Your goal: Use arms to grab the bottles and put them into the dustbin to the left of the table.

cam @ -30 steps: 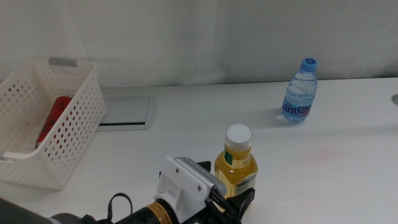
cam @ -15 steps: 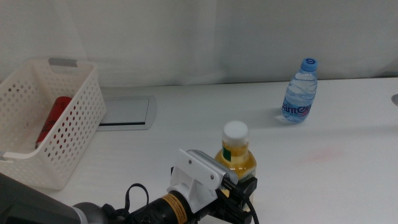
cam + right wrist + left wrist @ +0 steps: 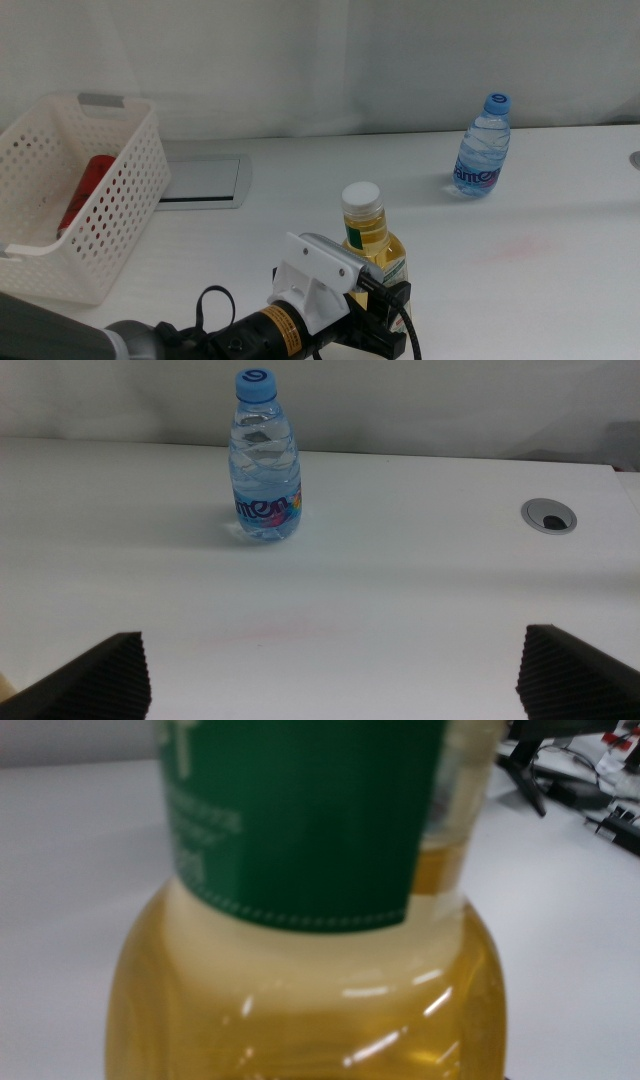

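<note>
White table (image 3: 300, 190): grey inset hatch (image 3: 203, 180) flush in its surface; white perforated dustbin (image 3: 75, 190) just left of hatch; water bottle (image 3: 482, 148) upright, well right of hatch; faint pink smear (image 3: 520, 246) near that bottle.

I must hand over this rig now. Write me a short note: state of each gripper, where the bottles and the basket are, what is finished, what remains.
Left gripper: at the near table edge, at the base of the yellow bottle, which leans left; closed on it.
Right gripper: open, waiting, facing the water bottle.
Dustbin: at the table's left, red can inside.
Done: can binned.
Left: yellow bottle, then the water bottle standing far right.
</note>
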Motion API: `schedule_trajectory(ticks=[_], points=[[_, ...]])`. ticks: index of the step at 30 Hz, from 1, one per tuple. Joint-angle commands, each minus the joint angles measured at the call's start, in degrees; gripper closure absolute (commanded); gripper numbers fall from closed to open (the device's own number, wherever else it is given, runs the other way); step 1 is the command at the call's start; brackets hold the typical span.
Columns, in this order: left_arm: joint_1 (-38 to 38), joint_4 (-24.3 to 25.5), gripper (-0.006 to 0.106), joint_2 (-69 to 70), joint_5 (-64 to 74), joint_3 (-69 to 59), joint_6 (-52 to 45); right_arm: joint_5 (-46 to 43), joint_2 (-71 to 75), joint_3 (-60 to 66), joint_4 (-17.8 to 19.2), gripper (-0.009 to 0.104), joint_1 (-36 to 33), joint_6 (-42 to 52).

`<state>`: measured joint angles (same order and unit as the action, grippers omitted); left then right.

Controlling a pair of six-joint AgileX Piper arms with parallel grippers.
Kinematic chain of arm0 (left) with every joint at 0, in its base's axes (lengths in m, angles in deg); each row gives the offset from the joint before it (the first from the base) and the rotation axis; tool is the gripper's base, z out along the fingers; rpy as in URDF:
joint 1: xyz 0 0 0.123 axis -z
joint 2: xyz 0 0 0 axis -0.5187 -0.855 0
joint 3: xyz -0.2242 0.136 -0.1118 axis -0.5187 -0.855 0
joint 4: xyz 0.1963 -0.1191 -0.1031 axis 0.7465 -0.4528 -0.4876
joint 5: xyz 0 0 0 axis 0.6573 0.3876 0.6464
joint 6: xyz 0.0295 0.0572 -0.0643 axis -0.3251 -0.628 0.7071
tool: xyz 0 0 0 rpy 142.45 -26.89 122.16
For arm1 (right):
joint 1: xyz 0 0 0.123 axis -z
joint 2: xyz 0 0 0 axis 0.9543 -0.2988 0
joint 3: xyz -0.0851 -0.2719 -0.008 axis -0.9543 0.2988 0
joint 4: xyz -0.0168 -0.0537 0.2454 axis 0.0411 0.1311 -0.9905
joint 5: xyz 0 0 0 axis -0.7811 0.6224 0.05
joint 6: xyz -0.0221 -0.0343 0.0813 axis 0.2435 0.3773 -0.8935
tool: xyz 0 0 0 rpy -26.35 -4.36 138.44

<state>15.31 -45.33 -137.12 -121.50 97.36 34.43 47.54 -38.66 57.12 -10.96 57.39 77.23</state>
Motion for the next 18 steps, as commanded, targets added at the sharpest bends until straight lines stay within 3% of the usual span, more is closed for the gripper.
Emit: schedule_trajectory(ticks=[1,6,18], points=[[0.3,-0.3,0.103,2.9,1.2,1.5,0.1,-0.5,0.4,0.3,0.5,-0.008,0.4,0.2],[-0.9,-0.4,0.103,9.2,11.0,5.3,-5.2,-0.5,0.4,0.3,0.5,-0.008,0.4,0.2],[-15.5,-0.3,0.103,26.2,35.2,15.0,-17.4,-2.0,0.4,0.3,0.4,-0.008,0.4,0.2]])
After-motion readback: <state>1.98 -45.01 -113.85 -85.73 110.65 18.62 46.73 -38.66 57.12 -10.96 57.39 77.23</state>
